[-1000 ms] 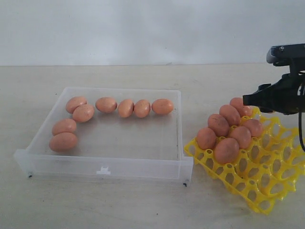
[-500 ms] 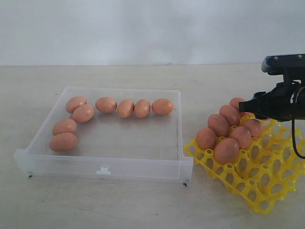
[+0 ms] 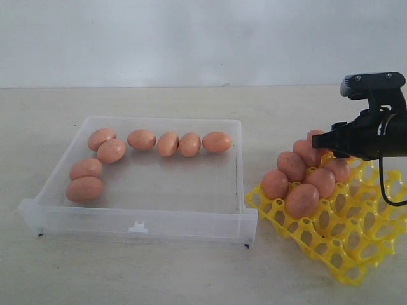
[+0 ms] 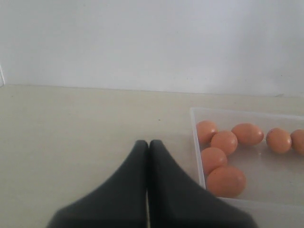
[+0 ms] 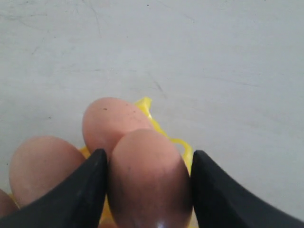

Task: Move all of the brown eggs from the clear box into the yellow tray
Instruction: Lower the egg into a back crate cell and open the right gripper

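Observation:
The clear box (image 3: 240, 175) holds several brown eggs (image 3: 168, 143) along its far and left walls. Several more eggs (image 3: 303, 199) sit in the yellow tray (image 3: 356, 244) to its right. My right gripper (image 3: 325, 137) hovers over the tray's far corner, shut on one brown egg (image 5: 148, 183). That egg fills the gap between the black fingers (image 5: 85, 185) of the right gripper (image 5: 149, 156), with the tray's yellow edge (image 5: 145, 105) and other eggs beneath. My left gripper (image 4: 148, 143) is shut and empty, above bare table beside the box (image 4: 195, 142). It does not show in the exterior view.
The beige tabletop (image 3: 159, 273) runs around the box and tray, with a white wall (image 3: 191, 38) behind. The tray's cups nearest the camera and at the right (image 3: 375, 222) hold no eggs. A black cable (image 3: 385, 190) hangs from the right arm.
The right arm has moved left over the tray's far corner, now covering the rearmost eggs. The box and its eggs have not moved.

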### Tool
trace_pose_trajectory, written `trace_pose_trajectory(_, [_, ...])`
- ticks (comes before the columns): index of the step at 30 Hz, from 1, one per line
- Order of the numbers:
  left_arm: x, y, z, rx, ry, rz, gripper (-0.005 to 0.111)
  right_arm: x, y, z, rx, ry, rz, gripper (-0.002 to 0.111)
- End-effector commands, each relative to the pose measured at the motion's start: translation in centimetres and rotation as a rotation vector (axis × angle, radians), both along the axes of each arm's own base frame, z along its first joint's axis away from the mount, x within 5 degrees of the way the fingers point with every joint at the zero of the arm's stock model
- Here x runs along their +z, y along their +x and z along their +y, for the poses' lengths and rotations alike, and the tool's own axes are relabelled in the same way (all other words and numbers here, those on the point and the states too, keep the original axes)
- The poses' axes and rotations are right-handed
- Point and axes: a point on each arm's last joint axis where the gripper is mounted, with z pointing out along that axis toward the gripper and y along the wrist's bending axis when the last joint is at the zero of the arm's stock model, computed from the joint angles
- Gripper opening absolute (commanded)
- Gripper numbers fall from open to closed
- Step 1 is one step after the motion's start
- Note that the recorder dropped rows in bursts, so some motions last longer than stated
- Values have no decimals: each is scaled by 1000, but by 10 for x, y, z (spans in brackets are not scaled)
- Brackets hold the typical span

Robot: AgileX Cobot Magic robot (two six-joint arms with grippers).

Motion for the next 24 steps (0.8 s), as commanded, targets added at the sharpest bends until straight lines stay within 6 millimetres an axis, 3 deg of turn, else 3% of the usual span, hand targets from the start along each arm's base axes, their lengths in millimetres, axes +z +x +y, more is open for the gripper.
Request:
trace_pose_trajectory(1, [-1, 0, 0, 1, 4, 0, -4, 0, 1, 0, 4, -8, 4, 0])
trace_pose_trajectory(24, [-1, 0, 0, 1, 4, 0, -4, 1, 2, -6, 22, -42, -17, 0])
